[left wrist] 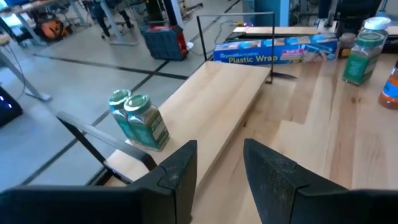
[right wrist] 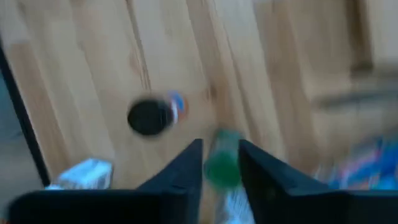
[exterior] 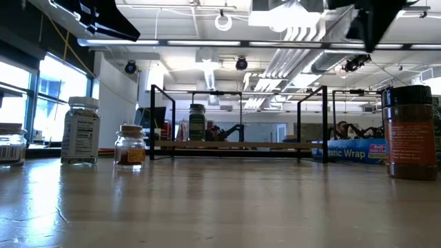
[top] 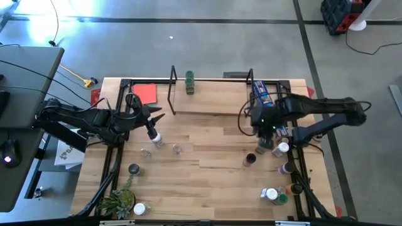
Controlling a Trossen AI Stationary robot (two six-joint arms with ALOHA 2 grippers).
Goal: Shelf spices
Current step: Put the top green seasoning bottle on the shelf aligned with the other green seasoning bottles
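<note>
In the high view's upper middle, two green-lidded jars are standing upright on the pale wood shelf point(top: 210, 100), while the other spices are waiting scattered on the counter point(top: 207, 182). The left gripper point(top: 155, 117) is hovering at the shelf's left end, fingers parted and holding nothing. The right gripper point(right wrist: 220, 163) is poising partly open over a green-capped jar point(right wrist: 222, 165), apparently lining up a grasp; I cannot tell whether it is touching. The jars are small and smooth, some round and some squarish.

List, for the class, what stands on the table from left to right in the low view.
White-lidded jar → small tan-lidded jar → green jar on the shelf → blue plastic wrap box → black-lidded jar.
</note>
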